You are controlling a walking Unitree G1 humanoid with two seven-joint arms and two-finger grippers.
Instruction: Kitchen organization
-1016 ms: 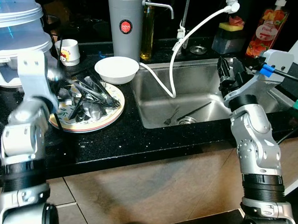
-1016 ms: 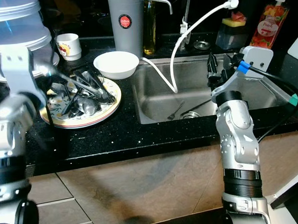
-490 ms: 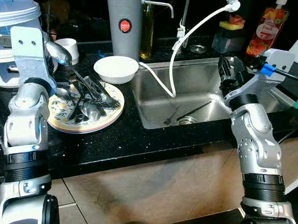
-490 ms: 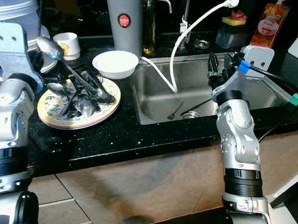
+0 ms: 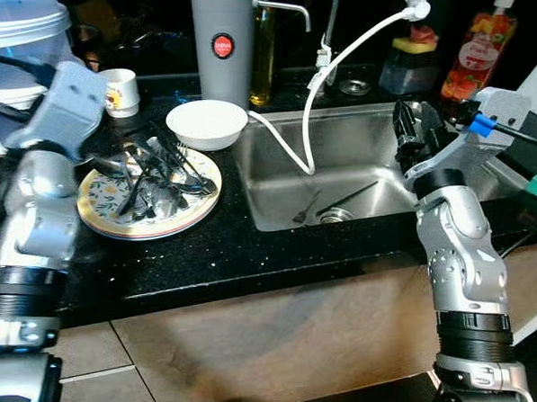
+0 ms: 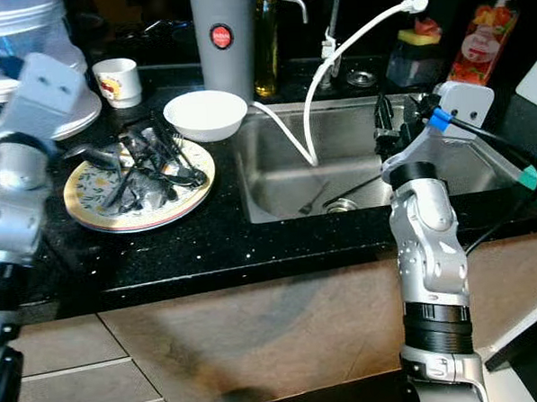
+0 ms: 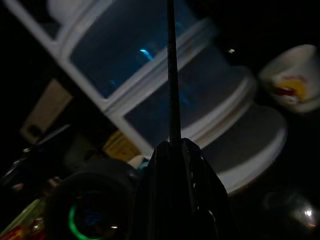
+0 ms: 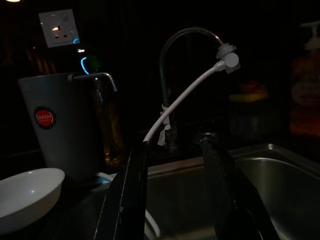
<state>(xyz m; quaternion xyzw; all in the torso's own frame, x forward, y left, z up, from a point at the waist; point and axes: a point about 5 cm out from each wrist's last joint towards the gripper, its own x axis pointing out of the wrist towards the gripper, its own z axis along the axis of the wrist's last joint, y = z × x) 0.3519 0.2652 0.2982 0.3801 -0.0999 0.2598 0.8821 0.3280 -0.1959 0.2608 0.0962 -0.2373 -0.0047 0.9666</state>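
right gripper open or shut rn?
Open. In the right wrist view the right gripper has its two black fingers clearly apart, empty gap, hovering over the sink.

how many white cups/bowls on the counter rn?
2: a white bowl on the counter between the cutlery plate and the sink, and a small printed cup behind the plate, beside the left arm. Others may be hidden.
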